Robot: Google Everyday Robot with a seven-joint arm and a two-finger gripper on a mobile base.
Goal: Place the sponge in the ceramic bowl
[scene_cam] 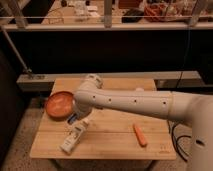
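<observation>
The sponge, as far as I can make it out, is the small dark-blue patch in the pincer, just beside the near rim of the bowl. The part of the bowl that shows has no sponge in it. The pincer is clenched and points down toward the front-left corner, with the sponge between its fingers.

In my judgement the sponge is already gripped, and is on its way to the bowl. The pincer needs to keep its hold and stay high on the way over the bowl, so a finger does not knock the rim. A soft pad wants a light squeeze. It should be lifted clear of the rim and let go low over the middle.
</observation>
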